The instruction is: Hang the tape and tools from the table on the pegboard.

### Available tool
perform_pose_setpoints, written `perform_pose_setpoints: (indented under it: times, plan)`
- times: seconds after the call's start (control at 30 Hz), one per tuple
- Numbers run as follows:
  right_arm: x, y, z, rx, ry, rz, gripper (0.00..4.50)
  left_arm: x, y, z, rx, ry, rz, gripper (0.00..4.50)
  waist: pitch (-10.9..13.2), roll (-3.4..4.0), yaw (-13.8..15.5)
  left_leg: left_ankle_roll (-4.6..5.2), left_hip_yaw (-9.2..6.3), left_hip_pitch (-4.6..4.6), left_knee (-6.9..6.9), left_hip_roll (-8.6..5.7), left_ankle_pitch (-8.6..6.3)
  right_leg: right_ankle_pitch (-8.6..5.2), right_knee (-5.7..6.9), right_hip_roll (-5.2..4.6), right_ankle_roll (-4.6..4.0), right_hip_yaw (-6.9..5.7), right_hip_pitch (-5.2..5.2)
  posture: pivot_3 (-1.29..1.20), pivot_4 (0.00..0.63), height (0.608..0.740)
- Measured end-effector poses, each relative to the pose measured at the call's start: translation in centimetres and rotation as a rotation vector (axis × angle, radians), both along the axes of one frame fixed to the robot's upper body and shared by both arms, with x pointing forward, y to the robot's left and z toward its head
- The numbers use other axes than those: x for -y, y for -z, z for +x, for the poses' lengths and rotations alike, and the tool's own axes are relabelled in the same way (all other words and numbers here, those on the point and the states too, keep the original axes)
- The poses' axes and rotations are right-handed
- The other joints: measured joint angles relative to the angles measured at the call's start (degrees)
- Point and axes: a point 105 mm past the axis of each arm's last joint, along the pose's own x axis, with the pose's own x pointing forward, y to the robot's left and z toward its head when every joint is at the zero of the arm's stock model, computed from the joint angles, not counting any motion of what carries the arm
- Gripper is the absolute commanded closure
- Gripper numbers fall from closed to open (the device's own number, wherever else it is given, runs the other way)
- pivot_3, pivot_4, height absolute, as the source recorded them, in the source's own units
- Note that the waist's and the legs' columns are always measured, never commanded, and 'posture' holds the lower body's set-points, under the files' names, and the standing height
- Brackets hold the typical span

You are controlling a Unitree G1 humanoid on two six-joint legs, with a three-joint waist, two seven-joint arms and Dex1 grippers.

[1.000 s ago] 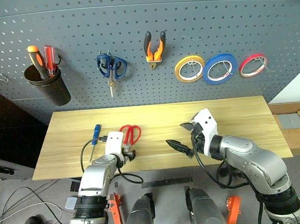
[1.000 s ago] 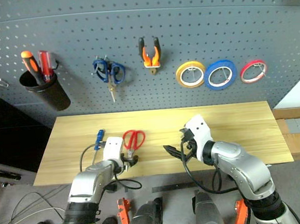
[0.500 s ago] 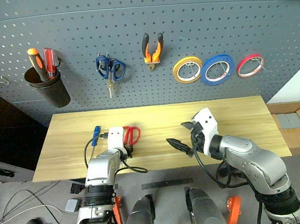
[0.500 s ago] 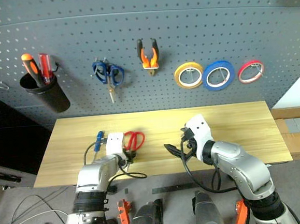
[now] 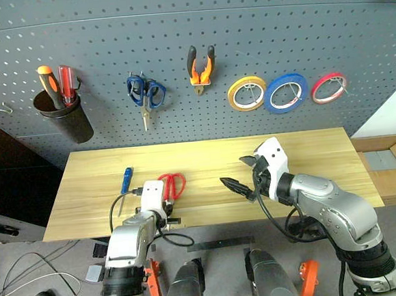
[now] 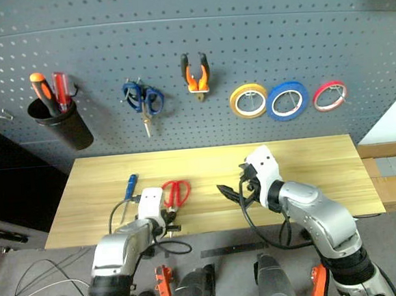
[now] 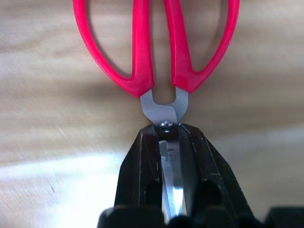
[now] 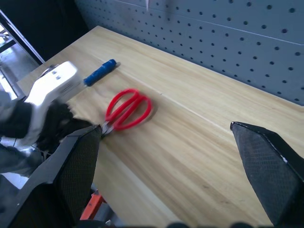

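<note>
Red-handled scissors (image 7: 161, 52): flat on counter (image 5: 308, 153), near-left, beside blue-handled screwdriver (image 5: 126, 181).
Handling: stiff, light, slick steel; best taken at blades below pivot.
Left end effector (image 7: 170, 142): clamped on blades.
Right end effector (image 5: 246, 171): spread wide, empty.
Change: left fingers gaping a second ago, now shut.

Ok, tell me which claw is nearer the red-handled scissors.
Left. The left claw is shut on the red-handled scissors at the blades; the right claw hangs open, well off to their right.
</note>
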Motion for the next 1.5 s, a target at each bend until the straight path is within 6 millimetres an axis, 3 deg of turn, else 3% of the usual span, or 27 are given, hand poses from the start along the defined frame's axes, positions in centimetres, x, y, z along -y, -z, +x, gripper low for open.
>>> perform_pose_setpoints:
  times: [0.13,0.27,0.5,0.7,0.87,1.1,1.5]
  plan:
    - [0.2,-0.8,0.5,0.03,-0.008,0.009,0.0,1.3,-5.5,-0.6,0.34,0.117,-0.005,4.28,-0.1,-0.02,0.3,-0.01,0.03,-0.01,-0.03,0.0,0.0,0.0,-0.1,-0.05,-0.02,0.03,-0.01,-0.1,0.192,0.74]
    - [0.3,-1.0,0.8,0.043,-0.02,0.017,0.0,1.9,-9.5,-1.4,0.585,0.157,-0.017,4.28,-0.6,-0.02,1.0,0.0,0.11,-0.01,-0.05,0.0,-0.01,0.0,-0.23,-0.06,-0.02,0.04,0.03,-0.1,0.184,0.74]
    - [0.4,-1.5,1.2,0.065,-0.037,0.034,0.0,0.7,-12.8,-1.6,0.814,0.119,0.104,4.28,-0.8,-0.07,1.5,0.01,0.15,-0.01,-0.04,0.02,0.0,0.0,-0.24,-0.05,-0.01,0.02,0.04,-0.09,0.17,0.74]
    - [0.1,-2.2,1.4,0.093,-0.054,0.053,0.0,-1.3,-18.0,0.4,1.012,-0.009,0.167,4.28,-1.3,-0.19,1.6,0.01,0.13,-0.01,0.0,-0.03,0.0,0.05,-0.22,-0.02,0.07,-0.02,0.1,-0.09,0.162,0.74]
    - [0.0,-2.4,1.5,0.097,-0.057,0.058,0.0,-0.9,-17.8,1.9,0.987,0.011,0.149,4.28,-1.9,-0.18,1.5,0.02,0.11,0.01,0.0,-0.03,0.0,0.06,-0.2,0.0,0.09,-0.01,0.1,-0.1,0.156,0.74]
    - [-0.1,-2.4,1.6,0.097,-0.051,0.063,0.0,-0.5,-15.7,3.3,0.901,0.042,0.144,4.28,-2.1,-0.22,1.4,0.01,0.1,0.03,0.02,-0.02,0.0,0.07,-0.16,0.02,0.08,-0.01,0.11,-0.11,0.159,0.74]
    - [-0.7,-3.2,1.4,0.103,-0.063,0.135,0.0,-0.5,-15.7,5.9,0.866,0.014,0.181,4.28,-2.2,-0.24,1.3,0.01,0.09,0.04,0.06,-0.02,0.0,0.08,-0.11,0.02,0.08,0.0,0.12,-0.12,0.165,0.74]
